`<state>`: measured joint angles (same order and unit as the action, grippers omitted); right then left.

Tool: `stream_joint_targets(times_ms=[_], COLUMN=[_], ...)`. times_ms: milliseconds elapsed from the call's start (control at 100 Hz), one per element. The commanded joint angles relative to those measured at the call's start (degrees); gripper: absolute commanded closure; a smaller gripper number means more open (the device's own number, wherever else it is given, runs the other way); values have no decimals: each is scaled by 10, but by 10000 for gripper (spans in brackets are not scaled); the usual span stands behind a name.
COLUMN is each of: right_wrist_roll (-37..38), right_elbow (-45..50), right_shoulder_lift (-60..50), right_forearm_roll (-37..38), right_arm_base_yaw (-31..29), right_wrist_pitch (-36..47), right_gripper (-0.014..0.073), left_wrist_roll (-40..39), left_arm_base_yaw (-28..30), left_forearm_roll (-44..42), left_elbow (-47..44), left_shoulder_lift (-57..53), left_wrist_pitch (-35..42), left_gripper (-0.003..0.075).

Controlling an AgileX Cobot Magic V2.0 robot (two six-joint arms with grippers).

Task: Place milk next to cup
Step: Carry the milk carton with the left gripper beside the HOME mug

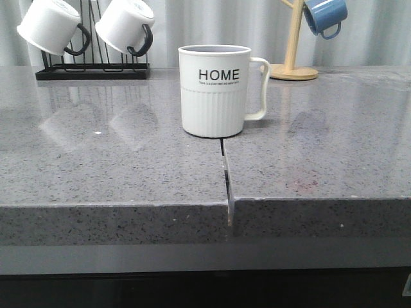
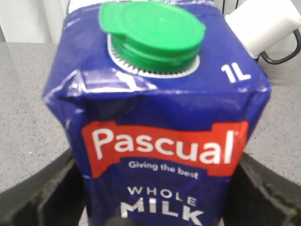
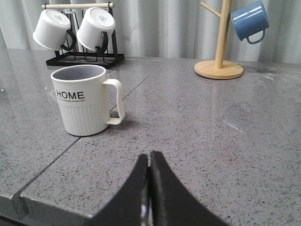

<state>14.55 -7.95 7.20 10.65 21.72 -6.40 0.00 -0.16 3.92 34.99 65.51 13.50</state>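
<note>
The left claw [image 2: 155, 207] pinches the milk [image 2: 155, 127] at mid-body; the carton is probably heavy, with yielding walls. The right claw [image 3: 149, 188] is pressed together, empty. The cup [image 1: 215, 90] stands at desk [image 1: 96, 167] centre, handle toward 3 o'clock.

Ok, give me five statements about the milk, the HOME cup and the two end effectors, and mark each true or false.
1. The cup stands upright on the counter. True.
2. The milk has a red cap. False: its cap is green.
3. The right end effector is wide open. False: its fingers are shut together, holding nothing.
4. The milk sits between the fingers of the left end effector. True.
5. In the front view the milk stands beside the cup. False: no carton shows on the counter there; it appears only in the left wrist view.
</note>
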Motion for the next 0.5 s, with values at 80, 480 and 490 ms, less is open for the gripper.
stream_joint_targets(times_ms=[80, 480, 490], right_wrist_roll=[1, 1, 1], right_elbow=[-15, -15, -15], right_shoulder_lift=[5, 5, 5], right_forearm_roll=[2, 2, 2], right_arm_base_yaw=[-3, -3, -3], right_wrist_pitch=[41, 41, 41], right_gripper=[632, 632, 632], left_wrist_roll=[-7, -6, -6], left_arm_base_yaw=[-19, -181, -183], left_forearm_roll=[5, 27, 28], left_elbow=[31, 60, 62], left_shoulder_lift=[-25, -21, -17], left_wrist_pitch=[50, 79, 78], left_gripper=[438, 438, 438])
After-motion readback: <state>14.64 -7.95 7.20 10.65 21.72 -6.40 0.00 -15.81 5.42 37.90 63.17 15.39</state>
